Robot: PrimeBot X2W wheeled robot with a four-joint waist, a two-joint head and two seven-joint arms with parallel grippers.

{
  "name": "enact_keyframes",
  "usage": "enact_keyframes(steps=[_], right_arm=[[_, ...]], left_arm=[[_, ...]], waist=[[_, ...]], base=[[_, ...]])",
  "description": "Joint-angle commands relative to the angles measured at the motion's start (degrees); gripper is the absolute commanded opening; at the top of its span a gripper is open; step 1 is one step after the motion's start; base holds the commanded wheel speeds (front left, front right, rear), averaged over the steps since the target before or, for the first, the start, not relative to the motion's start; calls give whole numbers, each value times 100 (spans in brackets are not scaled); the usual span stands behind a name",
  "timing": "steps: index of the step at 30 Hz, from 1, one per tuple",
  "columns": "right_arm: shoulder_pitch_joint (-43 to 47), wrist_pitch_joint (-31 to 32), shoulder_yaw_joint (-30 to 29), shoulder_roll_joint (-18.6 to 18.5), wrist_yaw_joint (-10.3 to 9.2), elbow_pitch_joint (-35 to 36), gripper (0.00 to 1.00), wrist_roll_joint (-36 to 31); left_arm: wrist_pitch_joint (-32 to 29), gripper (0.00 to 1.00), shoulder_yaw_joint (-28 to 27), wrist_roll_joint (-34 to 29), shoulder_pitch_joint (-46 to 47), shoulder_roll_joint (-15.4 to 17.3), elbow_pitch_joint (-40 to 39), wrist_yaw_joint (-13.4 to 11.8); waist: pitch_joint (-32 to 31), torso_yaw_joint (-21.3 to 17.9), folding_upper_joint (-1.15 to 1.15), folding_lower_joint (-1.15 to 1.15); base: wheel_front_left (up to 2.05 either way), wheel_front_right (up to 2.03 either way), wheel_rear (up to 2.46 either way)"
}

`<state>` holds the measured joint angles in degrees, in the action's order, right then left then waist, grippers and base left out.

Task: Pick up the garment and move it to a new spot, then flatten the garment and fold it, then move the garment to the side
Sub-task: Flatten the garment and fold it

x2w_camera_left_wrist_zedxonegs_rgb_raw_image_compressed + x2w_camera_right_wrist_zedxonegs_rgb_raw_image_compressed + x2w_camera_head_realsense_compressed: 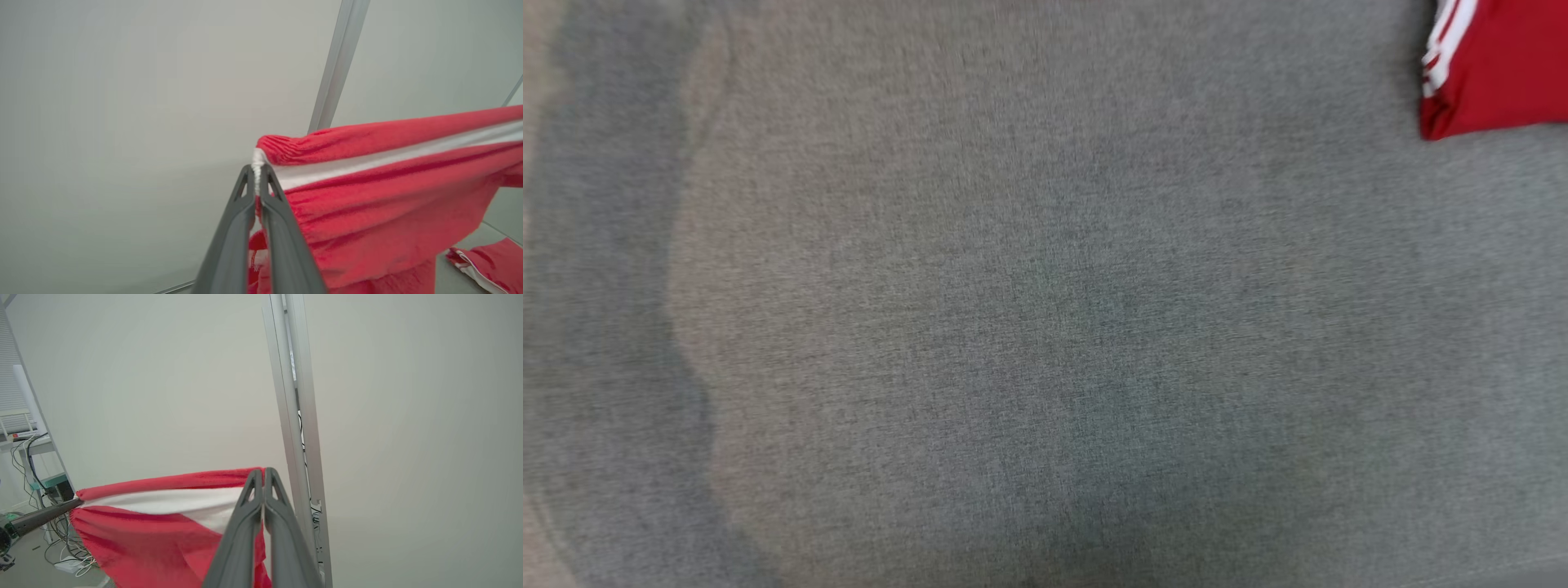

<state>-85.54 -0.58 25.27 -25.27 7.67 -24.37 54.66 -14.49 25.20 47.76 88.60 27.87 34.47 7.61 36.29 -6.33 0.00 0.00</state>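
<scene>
The red knitted cloth garment with white stripes (388,196) has a soft, matt, finely ribbed surface, puckered at its gathered edge. The grey woven cloth surface (1013,327) is matt, with a coarse heathered weave. The long dark-grey fingers of the left gripper (257,169) and right gripper (263,471) appear to be smooth matt plastic. The silver metal post (294,416), at 12 o'clock from the right gripper, shows a satin sheen.
</scene>
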Motion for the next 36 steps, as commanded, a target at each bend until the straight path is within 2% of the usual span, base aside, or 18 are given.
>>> enact_keyframes(steps=[1,6,7,15,24,32,36], right_arm=[[-89,-137,-39,-138,-32,-76,0,-41],[-620,-809,339,-201,-32,-302,0,68],[-547,-839,677,-177,-30,-297,0,176],[531,-1017,1973,-443,-17,-157,0,667],[2160,-911,3132,-893,-17,276,0,1505],[3447,-434,3784,-1601,-18,819,0,2314],[3991,-77,4018,-2004,-19,1159,0,2676]], left_arm=[[50,0,-14,-27,38,111,120,-25],[587,0,361,328,352,39,365,-35],[566,0,641,501,233,84,358,-29],[332,0,1765,1463,-811,359,149,-17],[-254,0,2754,2406,-2461,958,-396,-17],[-585,0,3388,3010,-3993,1494,-1195,-17],[-817,0,3656,3263,-4595,1755,-1636,-17]], waist=[[345,-25,0,0],[446,47,0,0],[449,73,0,0],[90,169,0,0],[-1213,134,0,0],[-2475,85,0,0],[-2886,68,0,0]], base=[[0,0,0],[0,0,0],[0,0,0],[0,0,0],[0,0,0],[0,0,0],[0,0,0]])
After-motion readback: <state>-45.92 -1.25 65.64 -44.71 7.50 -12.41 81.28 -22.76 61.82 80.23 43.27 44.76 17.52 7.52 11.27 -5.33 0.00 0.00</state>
